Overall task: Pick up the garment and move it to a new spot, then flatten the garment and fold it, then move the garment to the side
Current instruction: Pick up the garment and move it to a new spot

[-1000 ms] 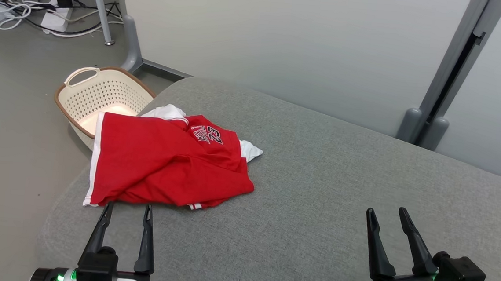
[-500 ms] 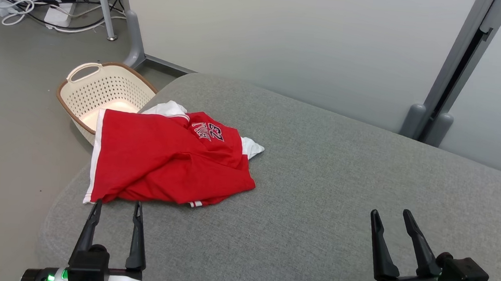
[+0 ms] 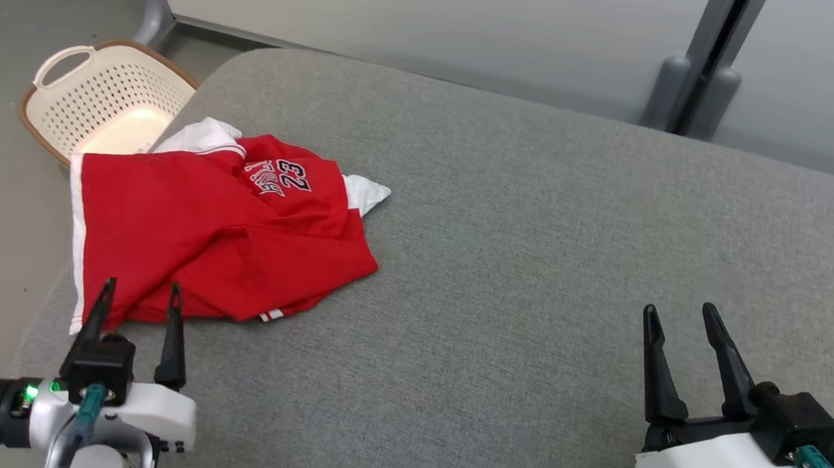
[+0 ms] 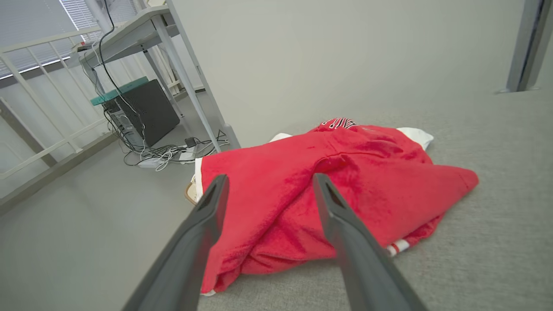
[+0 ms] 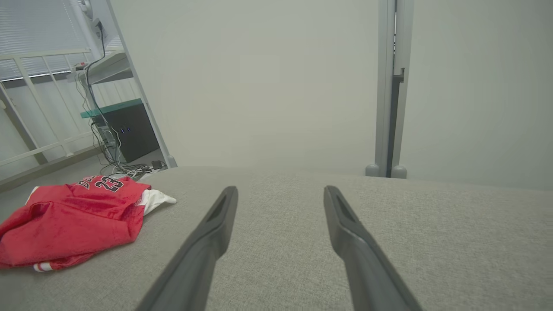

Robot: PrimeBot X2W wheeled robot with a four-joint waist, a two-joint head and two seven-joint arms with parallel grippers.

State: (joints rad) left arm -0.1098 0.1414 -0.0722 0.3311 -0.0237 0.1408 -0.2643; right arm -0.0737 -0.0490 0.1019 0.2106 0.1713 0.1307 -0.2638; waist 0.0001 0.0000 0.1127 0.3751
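Head and wrist views. A red jersey (image 3: 218, 242) numbered 23, with white trim, lies crumpled by the far left corner of the grey fabric-covered counter (image 3: 534, 235). Its left side hangs over the counter's left edge, above a cream perforated laundry basket (image 3: 88, 101) on the floor. The left pincer (image 3: 143, 287) is spread wide and holds nothing. Its 2 fingertips point at the jersey's (image 4: 389, 185) near edge; they do not touch the fabric. The right pincer (image 3: 678, 309), equally wide and holding nothing, hovers over bare counter near the near right corner, well apart from the jersey (image 5: 73, 220).
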